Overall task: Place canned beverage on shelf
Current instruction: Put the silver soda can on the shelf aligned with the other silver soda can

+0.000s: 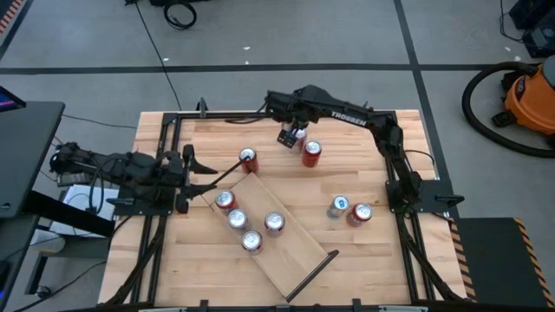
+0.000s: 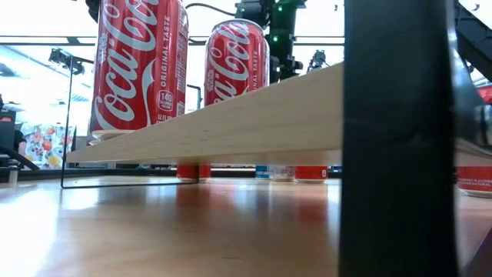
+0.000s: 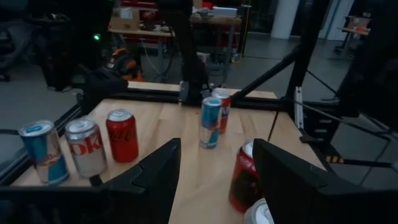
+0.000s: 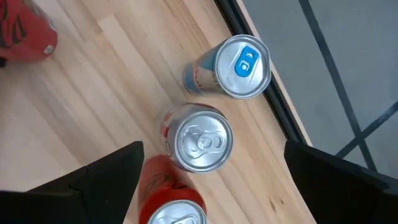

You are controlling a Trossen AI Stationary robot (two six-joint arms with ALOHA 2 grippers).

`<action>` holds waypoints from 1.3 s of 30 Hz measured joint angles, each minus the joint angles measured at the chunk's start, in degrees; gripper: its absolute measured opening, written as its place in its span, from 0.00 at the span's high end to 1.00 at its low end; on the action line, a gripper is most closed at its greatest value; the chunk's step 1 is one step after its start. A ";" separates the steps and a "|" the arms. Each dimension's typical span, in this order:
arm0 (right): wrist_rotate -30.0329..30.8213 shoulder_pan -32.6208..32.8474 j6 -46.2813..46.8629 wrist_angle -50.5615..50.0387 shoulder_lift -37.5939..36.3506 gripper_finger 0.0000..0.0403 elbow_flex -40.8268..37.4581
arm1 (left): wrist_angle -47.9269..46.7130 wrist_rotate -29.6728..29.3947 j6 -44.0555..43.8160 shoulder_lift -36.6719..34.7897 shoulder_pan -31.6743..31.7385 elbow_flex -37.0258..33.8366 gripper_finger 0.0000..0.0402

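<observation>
A red can (image 1: 312, 153) with a silver top stood upright on the wooden surface (image 1: 364, 139), apart from the pale shelf (image 1: 286, 238) that carried four cans. The right claw (image 1: 293, 135) hovered spread just beside it. The left claw (image 1: 192, 165), also spread, waited at the shelf's near end.

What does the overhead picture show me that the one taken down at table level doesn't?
Only the high view shows both arms whole: the left gripper open by the table's left edge, the right gripper open over the far middle beside a red can. It also shows four cans on the shelf and a blue-topped can off it.

Only the low view shows the shelf's underside, the Coca-Cola labels, and the room behind.

Both show the pale shelf plank carrying cans, with more cans standing on the table.
</observation>
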 joint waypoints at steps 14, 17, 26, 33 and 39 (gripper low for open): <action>-0.07 -0.77 -1.97 3.77 0.00 0.01 -5.59 | -0.28 -4.90 -1.34 -0.02 -5.02 0.00 0.48; 0.00 -0.95 -2.12 3.87 0.02 0.01 -5.68 | -0.28 -5.53 -1.34 -0.02 -5.03 0.00 0.48; 0.49 -1.34 -3.22 5.83 0.00 0.01 -5.66 | -0.28 -5.57 -1.32 -0.02 -5.03 0.00 0.48; 0.61 -1.54 -3.45 5.75 0.00 0.01 -5.66 | -0.81 -5.58 -1.29 0.00 -5.01 0.00 0.48; 0.64 -2.81 -2.33 3.44 0.00 0.01 -5.66 | -1.00 -5.56 -1.32 -0.02 -5.01 0.00 0.48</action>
